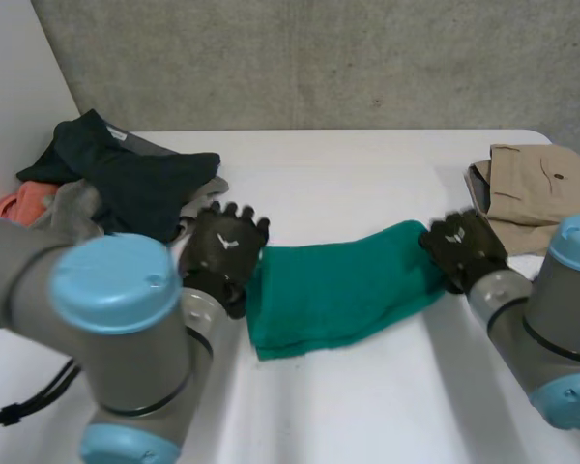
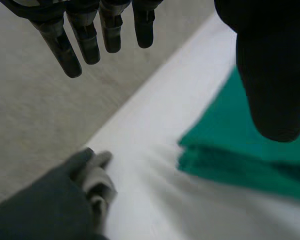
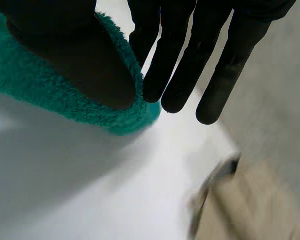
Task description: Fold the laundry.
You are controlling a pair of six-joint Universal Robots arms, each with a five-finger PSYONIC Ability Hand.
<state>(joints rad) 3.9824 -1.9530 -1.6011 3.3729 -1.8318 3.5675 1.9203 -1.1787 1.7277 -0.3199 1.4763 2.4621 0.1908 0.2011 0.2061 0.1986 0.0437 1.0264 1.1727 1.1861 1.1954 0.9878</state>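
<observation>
**Desk:** Where is the laundry from your end?

**Me:** I see the green towel [image 1: 338, 285] folded and lying across the middle of the tabletop [image 1: 367, 169], with its stacked edges at the left end. The left robot hand [image 1: 224, 249] sits at that end, fingers straight and spread, holding nothing. In its wrist view the thumb hangs over the towel's corner. The right robot hand [image 1: 464, 251] is at the towel's right end. Its fingers are straight and close together past the fluffy edge, and its thumb is over the top. I cannot tell whether the thumb touches.

**Desk:** Any writing?

**Me:** Each robot hand carries a pale mark [image 1: 228, 243] on its back, too small for me to read.

**Desk:** Room to move?

**Me:** I have bare tabletop beyond the towel up to the far edge by the grey wall [image 1: 367, 58], and more in front of the towel. A pile of clothes [image 1: 126, 179] lies at the far left, just beside the left robot hand. A folded beige garment [image 1: 536, 188] lies by the right edge, near the right robot hand.
</observation>
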